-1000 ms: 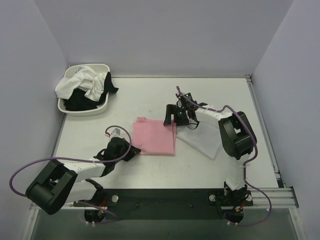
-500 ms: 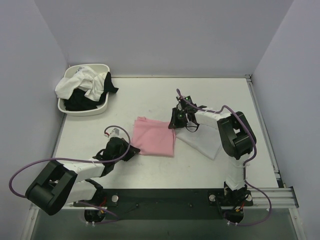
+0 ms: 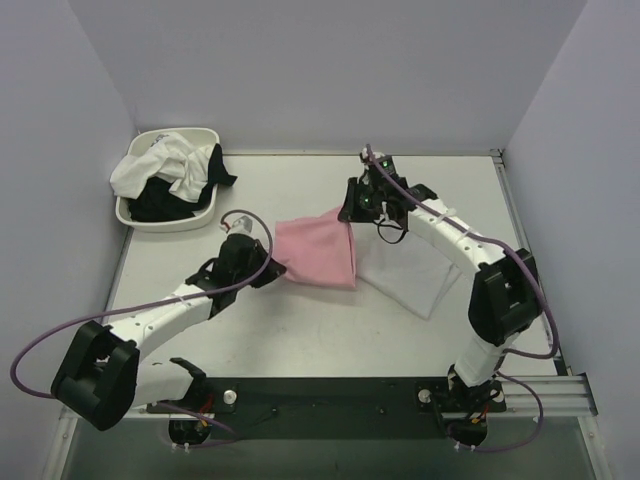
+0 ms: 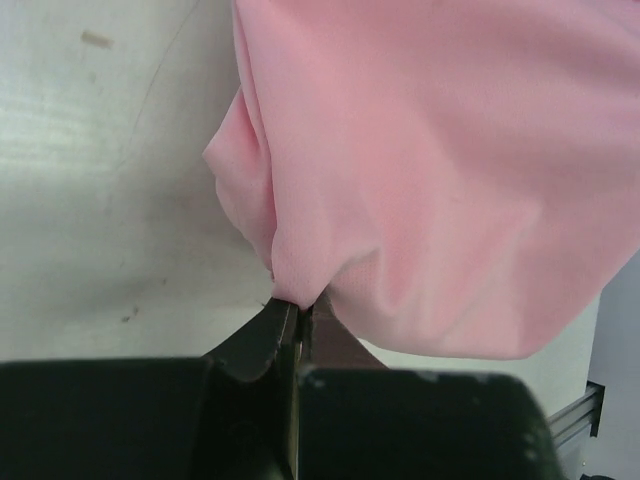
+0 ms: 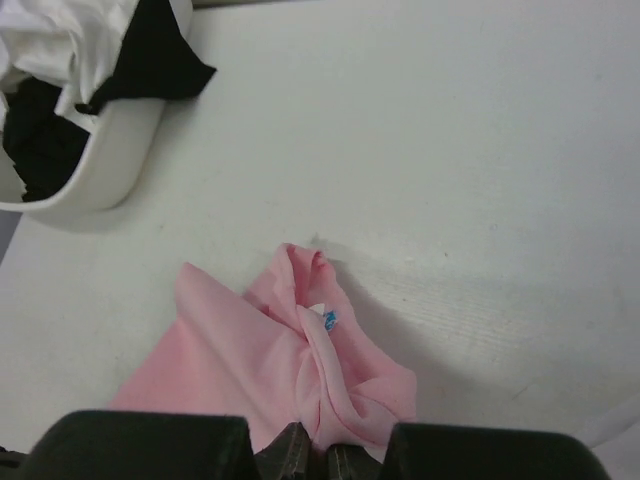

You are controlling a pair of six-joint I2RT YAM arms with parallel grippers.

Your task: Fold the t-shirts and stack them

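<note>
Left wrist view: pink shirt cut off at top and right. Top view: white shirt partly hidden by it and the right arm. Right wrist view: basin cropped at left; label unreadably small.

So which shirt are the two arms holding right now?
The pink t-shirt, pinched at opposite ends. The white t-shirt lies flat beside it; the remaining shirts sit heaped in the basin.
</note>
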